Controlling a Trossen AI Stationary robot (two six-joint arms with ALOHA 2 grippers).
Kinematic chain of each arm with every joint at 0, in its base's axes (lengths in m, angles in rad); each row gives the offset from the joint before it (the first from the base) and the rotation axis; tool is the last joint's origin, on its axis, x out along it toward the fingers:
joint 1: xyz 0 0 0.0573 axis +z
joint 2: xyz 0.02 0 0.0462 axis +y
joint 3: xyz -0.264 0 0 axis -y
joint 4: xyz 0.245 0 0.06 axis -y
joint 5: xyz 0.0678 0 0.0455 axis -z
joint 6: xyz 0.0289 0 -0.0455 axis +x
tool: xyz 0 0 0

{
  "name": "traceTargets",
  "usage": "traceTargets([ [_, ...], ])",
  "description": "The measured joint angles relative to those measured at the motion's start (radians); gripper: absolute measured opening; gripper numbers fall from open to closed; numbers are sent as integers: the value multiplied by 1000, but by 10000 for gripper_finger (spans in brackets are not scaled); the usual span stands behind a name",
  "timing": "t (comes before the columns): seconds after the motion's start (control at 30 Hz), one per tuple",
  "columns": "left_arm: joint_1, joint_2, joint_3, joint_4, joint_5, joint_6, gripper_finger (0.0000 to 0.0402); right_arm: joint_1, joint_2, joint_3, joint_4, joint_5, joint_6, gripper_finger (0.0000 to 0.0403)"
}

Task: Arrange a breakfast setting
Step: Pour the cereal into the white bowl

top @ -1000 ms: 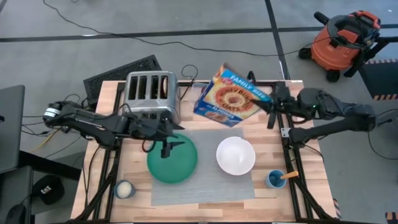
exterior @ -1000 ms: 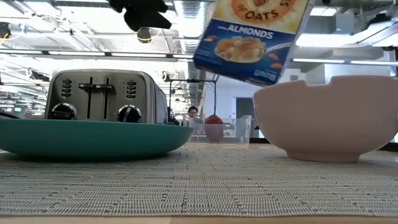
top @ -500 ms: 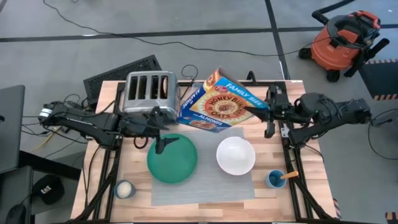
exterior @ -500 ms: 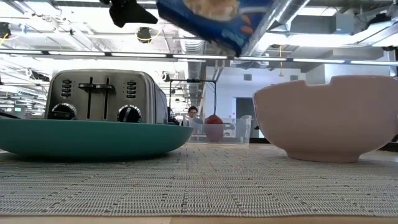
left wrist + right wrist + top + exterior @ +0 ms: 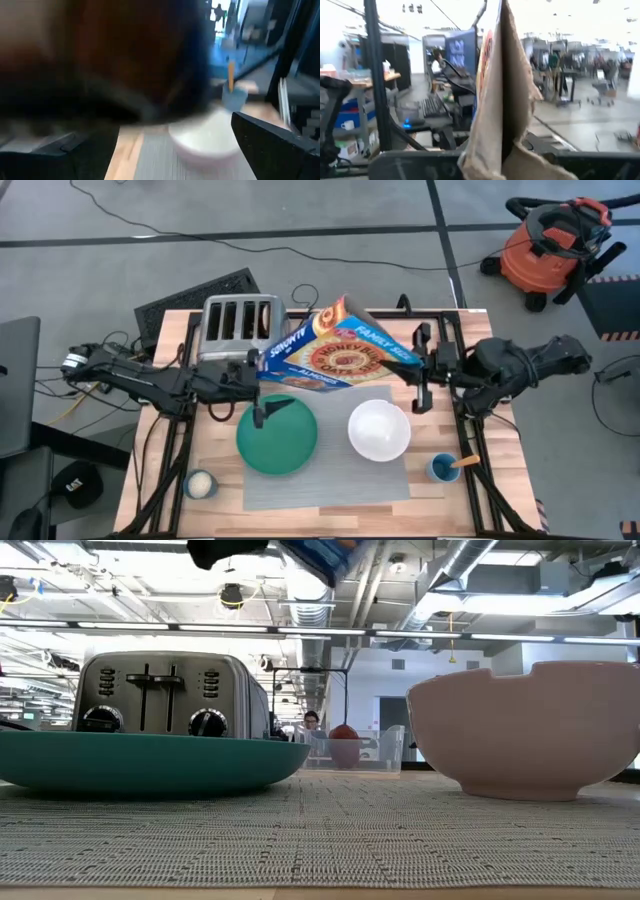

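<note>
Cardboard cereal box (image 5: 335, 352), blue and orange, hangs tilted above the table, pinched at its right end by the right gripper (image 5: 418, 366); its long axis reaches toward the spread left gripper (image 5: 262, 402), with the white bowl (image 5: 379, 429) below. Low view: bowl on grey woven placemat (image 5: 320, 840).

the open end of a cardboard cereal box (image 5: 502, 100) fills the middle of the view, its brown flaps spread and its printed face edge-on. a dark upright post (image 5: 376, 75) stands beside it. beyond lie a monitor (image 5: 460, 50), desks and a bright, blurred room.
</note>
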State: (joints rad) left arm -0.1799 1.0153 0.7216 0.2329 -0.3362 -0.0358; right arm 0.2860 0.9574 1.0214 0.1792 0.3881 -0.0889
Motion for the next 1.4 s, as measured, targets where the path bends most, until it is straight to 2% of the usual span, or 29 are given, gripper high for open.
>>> traceTargets([
  [0.13, 0, -1, -72, 241, 13, 29, 368, 25, 46, 1, 103, -3, -41, 25],
  [0.3, 0, -2, -100, 383, -7, 88, 368, 60, 92, 2, 195, -7, -67, 25],
  [0.5, -1, 0, -105, 440, -36, 153, 368, 107, 98, 2, 234, -4, -73, 25],
  [0.83, -1, -1, -103, 455, -144, 183, 368, 132, 100, -1, 251, 12, -96, 25],
  [0.9, 0, -1, -103, 465, -85, 204, 368, 128, 100, -1, 251, 11, -96, 25],
  [1.0, 0, -1, -103, 488, 117, 231, 368, 106, 106, -1, 239, 4, -85, 25],
  [1.07, -2, -1, -103, 500, 197, 231, 368, 87, 116, -1, 234, -5, -73, 25],
  [1.27, 0, -3, -103, 498, 190, 215, 365, 46, 161, 1, 272, -5, -87, 25],
  [1.4, -1, -3, -102, 472, 185, 213, 328, 40, 174, 1, 290, -1, -111, 26],
])
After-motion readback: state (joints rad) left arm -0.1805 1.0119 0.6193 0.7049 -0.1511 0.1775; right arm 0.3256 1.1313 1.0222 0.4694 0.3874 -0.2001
